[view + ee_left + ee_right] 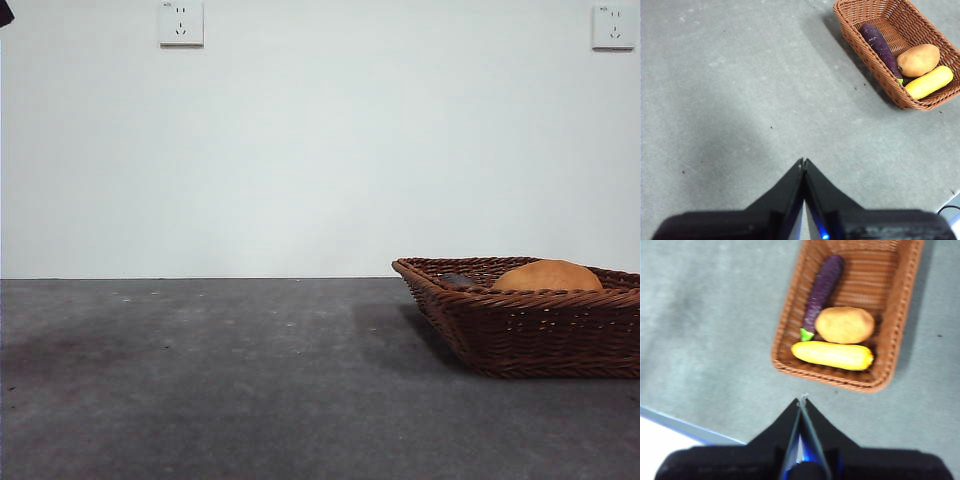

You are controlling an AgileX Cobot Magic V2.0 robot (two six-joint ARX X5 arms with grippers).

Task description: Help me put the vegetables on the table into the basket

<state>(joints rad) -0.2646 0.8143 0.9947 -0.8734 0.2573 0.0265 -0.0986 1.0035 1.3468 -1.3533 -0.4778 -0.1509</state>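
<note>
Resting inside the basket [895, 335] are all three vegetables, so by my reading the job is already finished and no vegetable is lying loose on the tabletop [740, 90]. The eggplant [821, 285] is lying along one long wall, its green cap pointing toward the yellow vegetable [832, 355], which is stretching crosswise at the end nearer the right pincer [802, 401]; the potato [845, 325] is sitting between them, touching or nearly touching both.

Both pincers are hanging above bare tabletop, each pressed together and carrying nothing. The right one is hovering just beyond the basket's short end, close to it, while the left pincer [803, 162] is sitting well apart, with the basket off toward a far corner of its picture (so the right arm is the nearer one, should anything need adjusting).

Seen level from the front, only the potato's rounded top and a dark sliver of eggplant are peeking over the braided rim; the yellow vegetable is showing only in the wrist views. Only the tip of one pincer is appearing in that front view, at the top left corner.
</note>
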